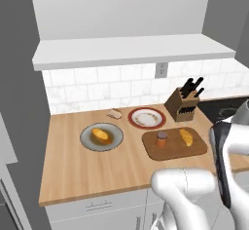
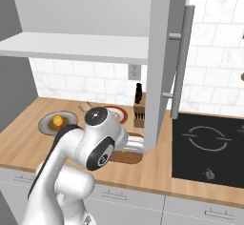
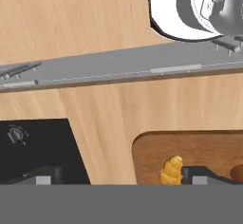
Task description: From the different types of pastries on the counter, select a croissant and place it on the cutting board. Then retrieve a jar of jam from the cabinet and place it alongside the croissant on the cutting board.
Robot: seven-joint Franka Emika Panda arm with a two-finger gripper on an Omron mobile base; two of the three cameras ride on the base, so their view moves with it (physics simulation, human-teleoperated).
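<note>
a white tiled wall [image 1: 102,85] runs behind the worktop, with a wall socket [image 1: 161,69] set in it near the right end. a knife block [image 1: 183,105] stands at the back edge of the bench, towards its right. a black hob [image 2: 209,148] is let into the bench at its right end, with a small knob [image 2: 208,174] near the front edge. white drawer fronts [image 2: 121,198] with grey handles sit below. a dark grey wall panel [image 1: 17,102] closes the left side. the light is even and soft.
</note>
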